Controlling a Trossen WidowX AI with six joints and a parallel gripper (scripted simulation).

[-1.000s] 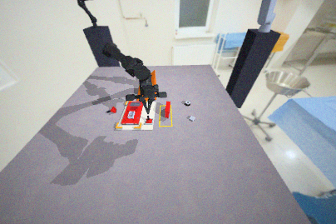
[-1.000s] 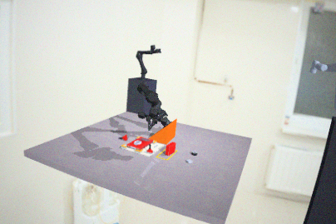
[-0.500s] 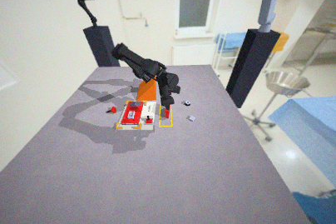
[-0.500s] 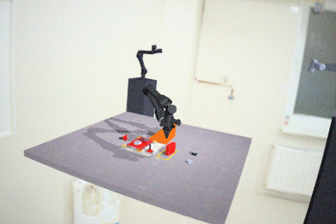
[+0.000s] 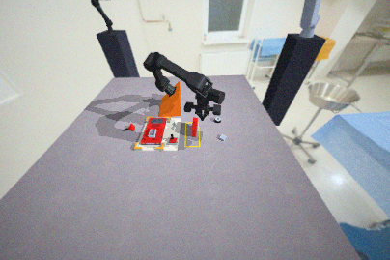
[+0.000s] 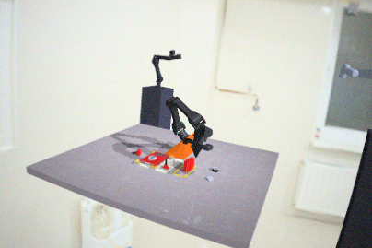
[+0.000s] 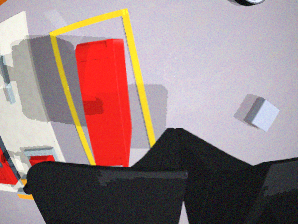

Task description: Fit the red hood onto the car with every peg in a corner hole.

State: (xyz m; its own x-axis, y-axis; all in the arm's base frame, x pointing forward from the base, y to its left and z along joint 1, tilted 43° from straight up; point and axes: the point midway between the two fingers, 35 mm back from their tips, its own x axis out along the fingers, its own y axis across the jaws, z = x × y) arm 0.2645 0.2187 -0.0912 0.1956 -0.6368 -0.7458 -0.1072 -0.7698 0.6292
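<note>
The red hood (image 5: 194, 127) (image 6: 189, 165) (image 7: 105, 75) stands up on a narrow side inside a yellow outline (image 5: 192, 147) (image 7: 88, 22). Its corner holes cannot be made out. The red car chassis (image 5: 146, 136) (image 7: 6, 171) sits in the white jig with orange corners, left of the hood. A pale block, seemingly the engine (image 5: 153, 133) (image 6: 152, 158), shows on its deck. The pegs are too small to tell. My gripper (image 5: 203, 118) (image 6: 197, 156) (image 7: 173, 136) is shut and empty, pointing down above the table, near the hood and not touching it.
An orange panel (image 5: 173, 101) (image 6: 180, 148) stands tilted behind the jig. A small red piece with a black post (image 5: 172, 138) sits beside the chassis. Another red piece (image 5: 131, 127) (image 6: 138, 152) lies left. A black round part (image 5: 217, 119) (image 6: 215, 169) and a grey cube (image 5: 222, 137) (image 7: 263, 115) lie right.
</note>
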